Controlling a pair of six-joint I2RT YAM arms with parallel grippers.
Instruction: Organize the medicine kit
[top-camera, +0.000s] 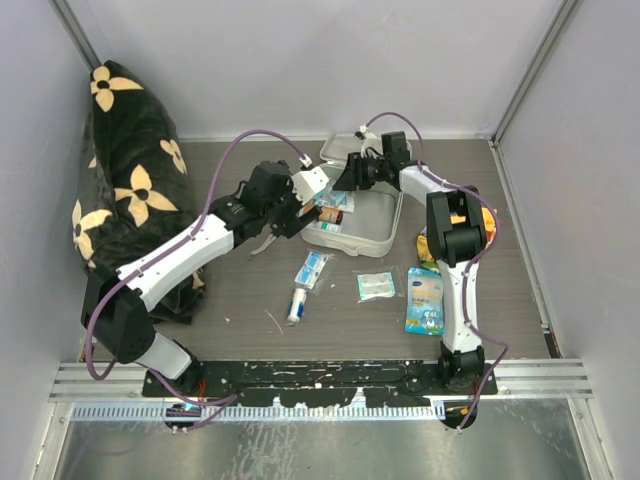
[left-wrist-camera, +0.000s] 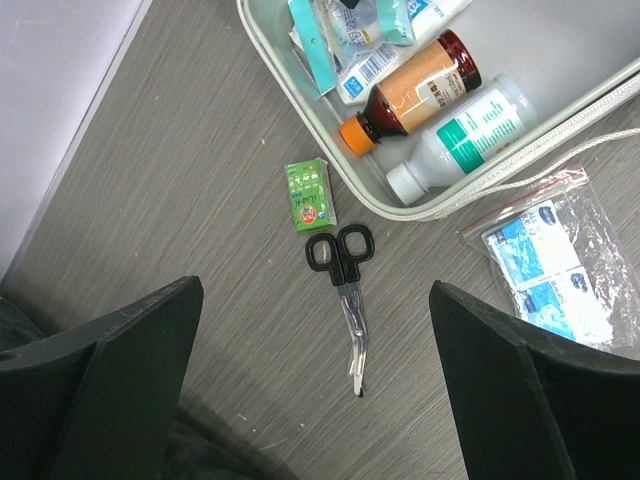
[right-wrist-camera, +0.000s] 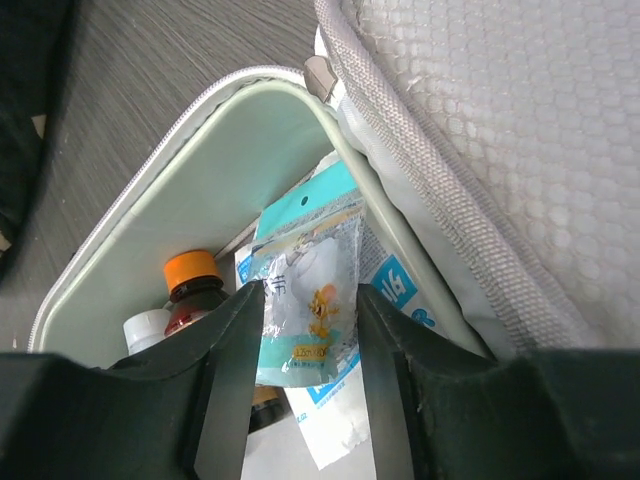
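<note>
1. The medicine kit (top-camera: 375, 235), a pale grey-white rounded plastic case, lies open near the middle of the bench's far edge. Its hinged lid (top-camera: 338, 152) is raised on the far side.
2. Your right gripper (right-wrist-camera: 308, 292) reaches into the tray by the hinge. Its jaws are opening around a pale blue clear-plastic sachet with a cartoon print (right-wrist-camera: 310, 320), though the contact itself is hard to make out.
3. I judge this to be the stowing step. The sachet is going in beside the brown bottle with an orange cap (left-wrist-camera: 415, 90) and the white bottle with a green label (left-wrist-camera: 465, 135).
4. Your left gripper (left-wrist-camera: 315, 290) hovers with its jaws spread wide over the black-handled steel scissors (left-wrist-camera: 350, 320). They lie flat on the bench just off the tray's rounded corner, apart from it, beside a small green packet (left-wrist-camera: 308, 195).
5. Next, leave the sachet low and flat so the lid can close.
6. Then bring the left gripper straight down. The scissors are thin and flat, so the fingertips probably need to reach the bench surface and close across the handles.
7. More supplies wait toward the near edge:
   - a white tube (top-camera: 297, 303)
   - a blue-yellow packet (top-camera: 425, 300)
   - a clear zip bag of blue-white packets (left-wrist-camera: 555, 265)
8. Both bottles, the green packet and the sachet carry print, but you cannot read any brand or word at this size.
</note>
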